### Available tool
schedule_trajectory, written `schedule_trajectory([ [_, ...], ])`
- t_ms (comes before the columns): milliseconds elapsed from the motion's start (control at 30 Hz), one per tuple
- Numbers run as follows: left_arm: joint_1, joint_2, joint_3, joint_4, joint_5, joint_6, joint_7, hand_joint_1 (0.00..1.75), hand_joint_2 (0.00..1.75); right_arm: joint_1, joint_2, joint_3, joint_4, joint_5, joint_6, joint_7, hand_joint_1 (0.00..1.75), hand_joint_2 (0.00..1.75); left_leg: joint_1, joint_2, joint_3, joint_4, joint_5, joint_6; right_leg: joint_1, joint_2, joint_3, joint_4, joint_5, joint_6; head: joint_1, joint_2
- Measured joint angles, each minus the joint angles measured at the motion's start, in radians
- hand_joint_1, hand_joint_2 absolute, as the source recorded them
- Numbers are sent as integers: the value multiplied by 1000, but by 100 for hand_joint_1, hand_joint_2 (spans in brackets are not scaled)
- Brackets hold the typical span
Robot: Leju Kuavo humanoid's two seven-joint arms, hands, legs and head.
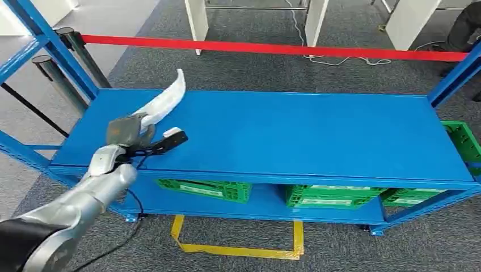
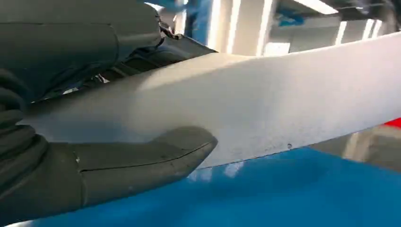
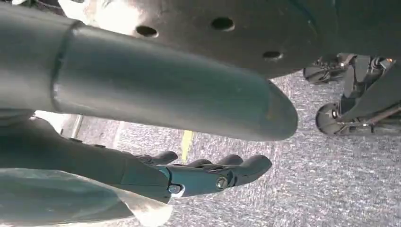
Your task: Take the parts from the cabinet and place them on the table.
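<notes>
My left hand grips one end of a long, curved white part above the left side of the blue shelf top. The part slants up and away from the hand. In the left wrist view the white part runs across the picture, with the thumb under it and darker fingers over it, just above the blue surface. My right hand hangs over grey carpet with its fingers apart and nothing in them.
Green crates stand on the lower shelf, and another green crate sits at the right end. A red barrier tape stretches behind the shelf. Blue uprights rise at the left, and yellow floor tape lies in front.
</notes>
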Motion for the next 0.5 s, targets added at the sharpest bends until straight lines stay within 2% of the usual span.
schedule_trajectory([
  [67,45,-6,63,-31,116,3,-158,175,175,2,0,-1,0,3,1,-10,0,0,0,0,0,0,0,0,0,0,0,0,0,0,0,0],
  [133,82,-24,126,-78,234,-32,-268,175,175,2,0,-3,0,8,2,-15,0,0,0,0,0,0,0,0,0,-2,0,0,0,0,0,0],
  [267,123,-48,190,-160,309,-72,-305,175,175,2,0,-6,0,15,4,-19,0,0,0,0,0,0,0,0,0,-1,0,0,0,1,0,0],
  [333,150,-61,210,-221,416,-149,-340,175,175,3,0,-6,0,24,5,-22,0,0,0,0,0,0,0,0,0,-1,0,0,0,1,0,0],
  [400,202,-85,218,-348,560,-255,-354,175,175,3,1,-6,0,36,6,-24,0,0,-1,0,0,0,0,0,0,-1,0,0,0,1,0,0],
  [500,291,-120,206,-580,706,-357,-303,175,175,3,4,-6,0,50,6,-25,0,0,-1,0,0,0,-1,2,0,0,0,-1,0,1,0,0],
])
